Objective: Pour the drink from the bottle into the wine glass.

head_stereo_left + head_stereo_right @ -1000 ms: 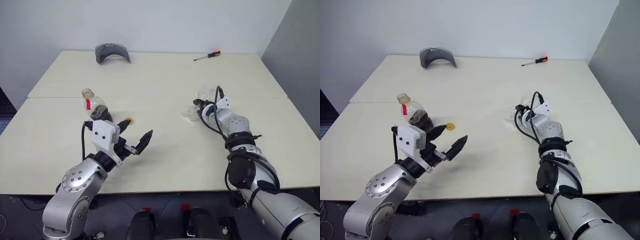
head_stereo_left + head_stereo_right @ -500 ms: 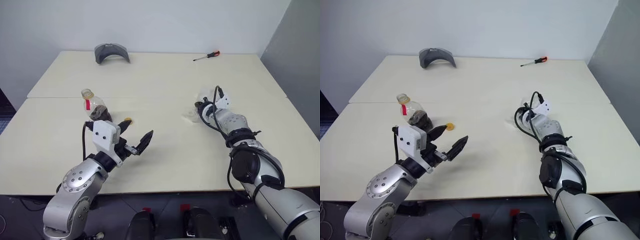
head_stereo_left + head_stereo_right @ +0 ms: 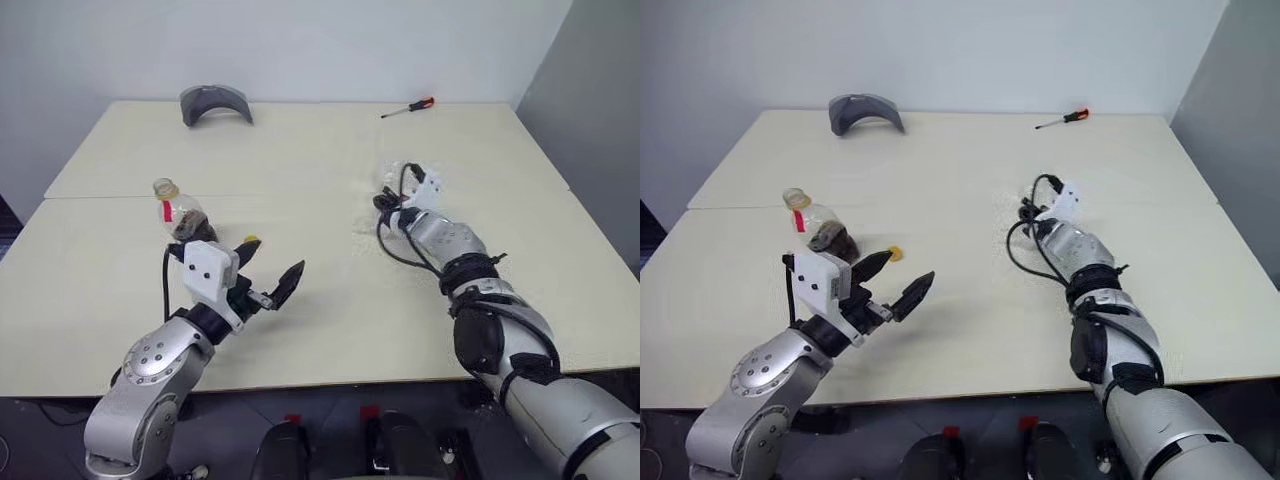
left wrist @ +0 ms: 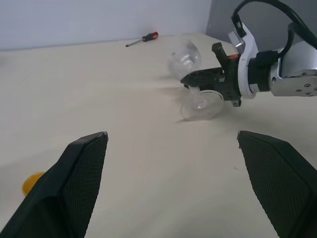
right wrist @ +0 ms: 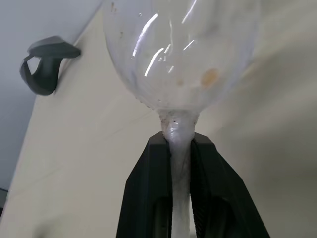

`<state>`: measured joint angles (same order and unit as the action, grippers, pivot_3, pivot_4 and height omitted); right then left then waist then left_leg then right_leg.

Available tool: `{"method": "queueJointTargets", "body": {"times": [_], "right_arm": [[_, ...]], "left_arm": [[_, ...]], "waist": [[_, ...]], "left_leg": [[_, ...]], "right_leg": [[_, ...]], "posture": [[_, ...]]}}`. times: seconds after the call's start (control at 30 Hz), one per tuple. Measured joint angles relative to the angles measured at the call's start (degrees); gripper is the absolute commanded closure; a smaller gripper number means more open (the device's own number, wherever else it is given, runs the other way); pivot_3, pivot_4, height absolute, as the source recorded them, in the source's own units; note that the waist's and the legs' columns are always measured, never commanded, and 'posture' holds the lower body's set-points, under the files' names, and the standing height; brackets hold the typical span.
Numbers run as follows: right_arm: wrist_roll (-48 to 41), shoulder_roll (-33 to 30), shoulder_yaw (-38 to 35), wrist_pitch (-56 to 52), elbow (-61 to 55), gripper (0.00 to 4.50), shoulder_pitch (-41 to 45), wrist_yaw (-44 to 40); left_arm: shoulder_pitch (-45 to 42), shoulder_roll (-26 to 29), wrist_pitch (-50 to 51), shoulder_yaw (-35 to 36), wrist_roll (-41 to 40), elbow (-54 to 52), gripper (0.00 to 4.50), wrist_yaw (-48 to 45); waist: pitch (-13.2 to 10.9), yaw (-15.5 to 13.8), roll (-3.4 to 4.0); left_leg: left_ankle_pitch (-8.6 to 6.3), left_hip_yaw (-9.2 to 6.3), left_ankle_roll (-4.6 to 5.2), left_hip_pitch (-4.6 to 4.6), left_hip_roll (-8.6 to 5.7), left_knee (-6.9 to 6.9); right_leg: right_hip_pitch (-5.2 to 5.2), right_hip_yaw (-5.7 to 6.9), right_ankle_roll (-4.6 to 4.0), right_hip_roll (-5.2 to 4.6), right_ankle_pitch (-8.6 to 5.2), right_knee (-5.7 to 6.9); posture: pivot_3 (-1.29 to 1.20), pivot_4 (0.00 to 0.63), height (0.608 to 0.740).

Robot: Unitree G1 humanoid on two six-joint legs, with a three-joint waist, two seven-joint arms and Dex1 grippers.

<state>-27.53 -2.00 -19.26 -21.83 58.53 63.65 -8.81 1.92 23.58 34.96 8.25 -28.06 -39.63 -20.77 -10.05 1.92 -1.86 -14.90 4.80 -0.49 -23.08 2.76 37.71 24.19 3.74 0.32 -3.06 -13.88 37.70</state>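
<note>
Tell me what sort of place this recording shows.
Probably a lab or test room, not a home: two plain pale tables pushed together against bare walls, with a screwdriver and a grey curved part lying at the far edge.

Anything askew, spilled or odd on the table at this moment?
The wine glass is tipped on its side, not upright, its stem pinched in the right gripper. The bottle stands uncapped; its yellow cap lies loose on the table. No spill shows.
</note>
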Motion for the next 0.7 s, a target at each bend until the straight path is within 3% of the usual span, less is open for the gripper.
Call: {"method": "queueJointTargets", "body": {"times": [0.23, 0.4, 0.7], "right_arm": [[14.9, 3.6, 12.9, 21.3, -1.8, 4.32, -2.8, -4.2], [24.5, 4.5, 18.6, 39.0, 2.2, 4.32, -2.8, 0.0], [28.4, 5.8, 18.9, 45.0, 9.0, 4.32, -6.6, 5.0]], "left_arm": [[0.9, 0.0, 1.1, 1.2, -1.0, -0.2, 0.0, 0.9], [0.9, 0.0, 1.3, 1.2, -1.1, -0.3, 0.0, 1.6], [1.6, -0.8, 1.3, 0.9, -1.1, -0.8, 0.0, 2.9]], "waist": [[-0.1, -0.3, 0.06], [-0.1, -0.2, 0.06], [-0.1, -0.2, 0.06]], "left_leg": [[0.04, 0.04, -0.08, -0.03, -0.08, -0.58], [0.17, 0.11, -0.35, -0.03, -0.08, -0.72], [0.18, 0.12, -0.4, 0.07, -0.07, -0.71]], "right_leg": [[0.07, 0.05, -0.06, -0.05, -0.01, -0.42], [0.04, 0.03, -0.32, -0.05, 0.14, -0.64], [-0.05, 0.03, -0.35, -0.07, 0.15, -0.61]], "posture": [[0.0, 0.15, 0.74], [0.0, 0.15, 0.74], [0.0, 0.15, 0.74]]}}
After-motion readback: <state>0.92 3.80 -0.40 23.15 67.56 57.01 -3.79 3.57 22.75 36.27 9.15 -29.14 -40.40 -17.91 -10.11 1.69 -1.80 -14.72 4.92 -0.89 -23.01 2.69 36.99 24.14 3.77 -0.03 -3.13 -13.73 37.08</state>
